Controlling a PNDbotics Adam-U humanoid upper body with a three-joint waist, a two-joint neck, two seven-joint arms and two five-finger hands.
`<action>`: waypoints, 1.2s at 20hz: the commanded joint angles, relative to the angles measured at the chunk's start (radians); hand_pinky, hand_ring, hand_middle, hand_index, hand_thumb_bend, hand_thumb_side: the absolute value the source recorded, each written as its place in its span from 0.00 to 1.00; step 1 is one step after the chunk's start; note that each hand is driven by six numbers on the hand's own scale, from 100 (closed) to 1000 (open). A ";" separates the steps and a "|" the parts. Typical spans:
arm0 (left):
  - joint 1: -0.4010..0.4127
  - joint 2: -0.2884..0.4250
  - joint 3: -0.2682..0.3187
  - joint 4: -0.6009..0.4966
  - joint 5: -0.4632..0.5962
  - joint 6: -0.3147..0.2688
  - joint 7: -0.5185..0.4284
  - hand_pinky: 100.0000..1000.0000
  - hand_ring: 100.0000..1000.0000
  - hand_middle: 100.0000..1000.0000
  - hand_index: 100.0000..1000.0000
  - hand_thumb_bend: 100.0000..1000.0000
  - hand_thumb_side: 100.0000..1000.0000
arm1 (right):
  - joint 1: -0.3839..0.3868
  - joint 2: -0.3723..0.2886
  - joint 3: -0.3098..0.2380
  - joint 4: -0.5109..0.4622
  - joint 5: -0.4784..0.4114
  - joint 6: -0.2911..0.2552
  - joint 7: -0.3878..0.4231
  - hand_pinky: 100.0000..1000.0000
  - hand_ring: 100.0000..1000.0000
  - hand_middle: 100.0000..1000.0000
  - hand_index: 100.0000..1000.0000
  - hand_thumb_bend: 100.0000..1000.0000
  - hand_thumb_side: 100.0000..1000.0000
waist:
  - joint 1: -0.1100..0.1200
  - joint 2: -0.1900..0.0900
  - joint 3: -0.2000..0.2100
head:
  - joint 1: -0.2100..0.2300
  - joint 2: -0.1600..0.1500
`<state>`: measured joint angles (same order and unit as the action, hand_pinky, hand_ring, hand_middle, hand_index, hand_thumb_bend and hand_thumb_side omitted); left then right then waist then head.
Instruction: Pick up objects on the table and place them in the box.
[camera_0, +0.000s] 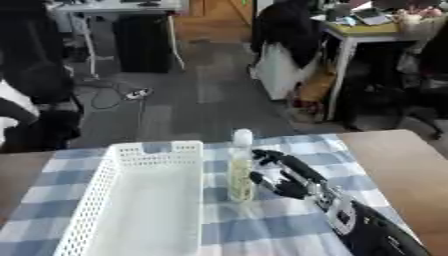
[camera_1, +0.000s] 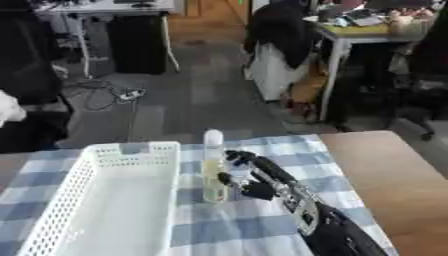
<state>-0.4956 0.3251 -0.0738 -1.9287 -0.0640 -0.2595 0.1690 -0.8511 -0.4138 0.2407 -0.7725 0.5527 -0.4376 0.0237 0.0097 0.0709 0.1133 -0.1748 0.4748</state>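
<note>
Fingers (camera_0: 262, 156) of the right hand (camera_0: 289, 181) curl toward the bottle (camera_0: 241, 167), right beside it; can't tell if they're touching. Bottle stands upright on the checkered cloth (camera_0: 262, 227) over the counter (camera_0: 398, 165), just beside the white basket (camera_0: 105, 195).

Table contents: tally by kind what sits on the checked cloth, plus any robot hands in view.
Bottles: 1, the clear bottle with a white cap, upright
Baskets: 1, the white basket
Robot hands: 1, the right hand beside the bottle
Total: 3
</note>
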 joint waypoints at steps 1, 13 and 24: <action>-0.018 0.003 0.002 -0.023 0.006 -0.002 0.002 0.46 0.40 0.79 0.73 0.18 0.97 | -0.035 -0.027 -0.004 -0.027 -0.002 -0.009 0.000 0.97 0.79 0.84 1.00 0.46 1.00 | -0.001 -0.011 0.003 | 0.038 0.017; -0.021 0.002 0.000 -0.024 0.007 -0.002 0.001 0.46 0.40 0.79 0.73 0.17 0.98 | -0.045 -0.035 -0.007 -0.031 -0.027 -0.010 0.050 0.98 0.79 0.85 1.00 0.39 1.00 | -0.001 -0.009 0.005 | 0.039 0.016; -0.028 -0.002 -0.001 -0.025 0.008 -0.002 0.000 0.46 0.40 0.79 0.73 0.19 0.97 | -0.042 -0.044 -0.029 0.010 -0.138 0.032 0.033 0.95 0.77 0.81 1.00 0.41 1.00 | -0.003 -0.004 0.010 | 0.035 0.005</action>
<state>-0.5052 0.3196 -0.0740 -1.9343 -0.0610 -0.2595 0.1691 -0.8685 -0.4317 0.2216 -0.7564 0.4252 -0.4104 0.0638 0.0061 0.0771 0.1218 -0.1402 0.4871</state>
